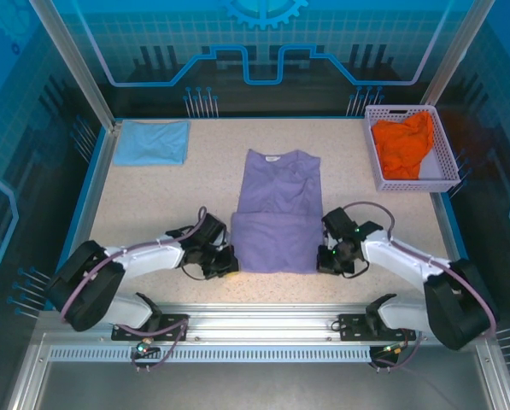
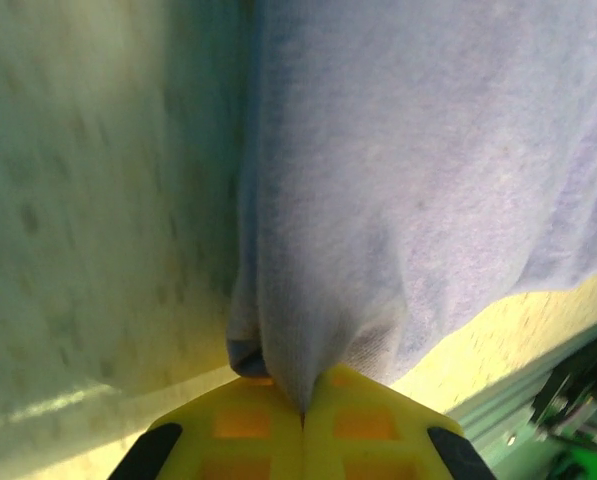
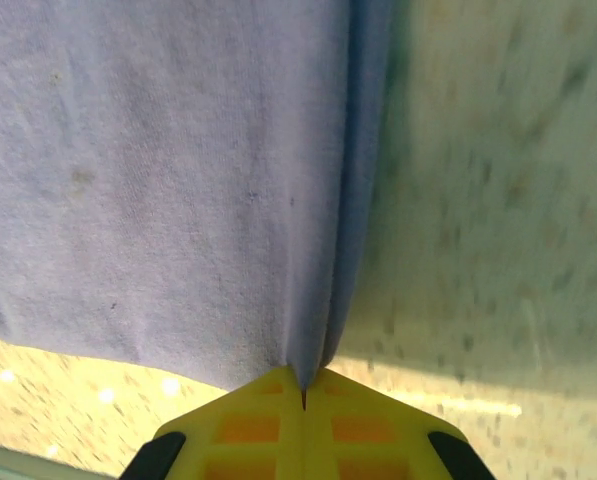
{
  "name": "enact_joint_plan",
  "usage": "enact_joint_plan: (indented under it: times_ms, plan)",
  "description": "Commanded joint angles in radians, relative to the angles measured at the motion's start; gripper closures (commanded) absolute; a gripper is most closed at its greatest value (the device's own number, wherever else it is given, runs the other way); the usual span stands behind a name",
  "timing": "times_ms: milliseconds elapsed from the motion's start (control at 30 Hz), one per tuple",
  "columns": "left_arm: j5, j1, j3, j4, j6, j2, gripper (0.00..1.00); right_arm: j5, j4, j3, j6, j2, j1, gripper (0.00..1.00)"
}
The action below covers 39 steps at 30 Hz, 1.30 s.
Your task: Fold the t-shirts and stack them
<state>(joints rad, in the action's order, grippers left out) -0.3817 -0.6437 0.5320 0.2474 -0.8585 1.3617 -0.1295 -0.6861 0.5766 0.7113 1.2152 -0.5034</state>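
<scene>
From the top camera I see the purple shirt (image 1: 276,218) lying at the centre of the bench (image 1: 152,205), collar toward the top of the frame, its lower part doubled up over itself in a darker band. The left arm (image 1: 143,256) reaches in to the lower left corner of that band and the right arm (image 1: 408,260) to its lower right corner. From above I cannot make out how the jaws stand. The wrist cameras settle it. On the left wrist, the yellow fingertips (image 2: 368,425) at the bottom of the frame are pressed together on a bunched edge of the purple shirt (image 2: 408,180), with speckled bench (image 2: 98,200) to the left. On the right wrist, the yellow fingertips (image 3: 248,430) likewise pinch a folded edge of the purple shirt (image 3: 158,180), with bench (image 3: 498,200) to the right. So the left jaws and the right jaws each nip purple cloth. The top camera also gives me the blue shirt (image 1: 152,142), folded flat in the upper left corner of the bench, and the orange shirt (image 1: 404,145), crumpled in the basket (image 1: 447,184) at the upper right. A small pale neck label (image 1: 272,158) sits inside the purple collar, but its writing is too small to read.
</scene>
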Motion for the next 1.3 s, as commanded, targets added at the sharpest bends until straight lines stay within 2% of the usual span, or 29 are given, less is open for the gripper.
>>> enact_joint_plan:
  times_ms: [0, 133, 333, 500, 600, 700, 867, 1000, 1267]
  plan:
    - [-0.014, -0.069, -0.045, 0.060, -0.032, -0.092, 1.00, 0.031, -0.109, -0.052, 0.083, -0.118, -0.065, 1.00]
    - [0.003, -0.120, -0.082, 0.086, -0.085, -0.215, 1.00, 0.026, -0.187, -0.078, 0.131, -0.285, -0.084, 1.00]
    - [0.005, -0.133, -0.102, 0.112, -0.135, -0.405, 1.00, 0.008, -0.299, -0.025, 0.160, -0.466, -0.091, 1.00]
    - [0.057, -0.124, 0.012, 0.178, -0.140, -0.471, 1.00, 0.074, -0.368, 0.126, 0.150, -0.487, -0.090, 1.00]
    - [0.061, -0.083, 0.109, 0.197, -0.140, -0.414, 1.00, 0.175, -0.409, 0.278, 0.110, -0.412, -0.085, 1.00]
    - [0.035, 0.000, 0.207, 0.193, -0.112, -0.317, 1.00, 0.231, -0.401, 0.403, 0.065, -0.307, -0.048, 1.00]
    - [-0.034, 0.143, 0.393, 0.136, -0.057, -0.130, 1.00, 0.215, -0.311, 0.527, -0.024, -0.120, 0.088, 1.00]
    - [-0.047, 0.210, 0.548, 0.131, -0.027, 0.043, 1.00, 0.183, -0.252, 0.645, -0.080, 0.062, 0.192, 1.00]
    - [-0.113, 0.309, 0.772, 0.061, -0.074, 0.367, 1.00, 0.130, -0.220, 0.970, -0.122, 0.441, 0.279, 1.00]
